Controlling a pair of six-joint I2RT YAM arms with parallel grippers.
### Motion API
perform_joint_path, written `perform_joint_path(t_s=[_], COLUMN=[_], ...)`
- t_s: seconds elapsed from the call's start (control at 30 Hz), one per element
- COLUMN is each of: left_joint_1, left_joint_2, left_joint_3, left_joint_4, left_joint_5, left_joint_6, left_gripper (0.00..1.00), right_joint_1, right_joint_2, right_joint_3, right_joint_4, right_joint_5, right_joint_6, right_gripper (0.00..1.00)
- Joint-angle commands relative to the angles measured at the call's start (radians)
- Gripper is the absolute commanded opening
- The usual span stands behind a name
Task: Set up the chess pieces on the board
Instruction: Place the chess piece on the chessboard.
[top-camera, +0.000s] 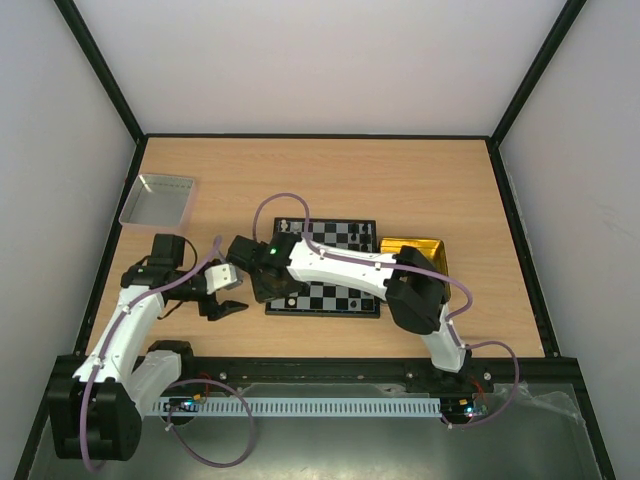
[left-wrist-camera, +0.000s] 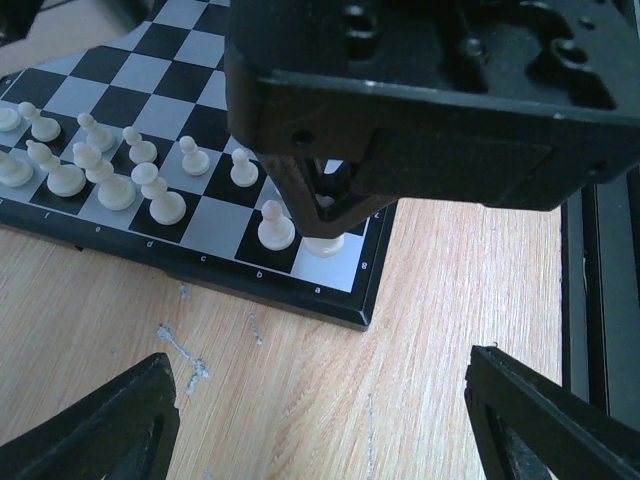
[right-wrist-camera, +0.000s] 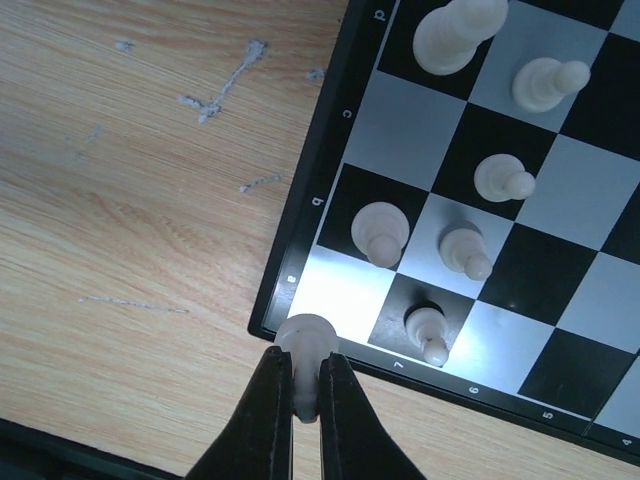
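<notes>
you're mid-placement at the small black-and-white checkered board (top-camera: 335, 298): your right gripper (right-wrist-camera: 305, 365) is clamped on a tiny cream chess piece (right-wrist-camera: 306, 335) at the white corner square (right-wrist-camera: 345, 290), while the left gripper (left-wrist-camera: 320, 358) hangs open and empty off the board. next, i'd judge, seat it centred and release gently, sparing the neighbouring pawns (right-wrist-camera: 380, 230).

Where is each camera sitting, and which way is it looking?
Top external: above and behind the arms, looking down on the wooden table and the small black-and-white checkered board; the left arm and right arm show.
Left wrist: low on the left arm, facing the board's corner; the open left gripper frames the bottom.
Right wrist: looking down on that corner; the right gripper pinches a tiny cream chess piece.
Shared: both wrist views show that piece.
</notes>
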Motion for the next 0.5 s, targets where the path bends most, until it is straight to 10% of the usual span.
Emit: perform_joint_path(t_s=[0.0, 0.47], left_joint_1=[0.003, 0.003], left_joint_2=[-0.001, 0.029], left_joint_3=[0.003, 0.015], left_joint_4=[0.005, 0.031], left_joint_5=[0.053, 0.074], left_joint_6=[-0.005, -0.048], left_gripper=[0.79, 0.79], right_joint_1=[-0.012, -0.121], right_joint_2=[0.007, 0.009], right_joint_3=[0.011, 0.06], right_joint_4=[-0.045, -0.067], right_joint_5=[0.062, 0.079], right_joint_6=[-0.006, -0.063], right_gripper=[0.02, 0.02])
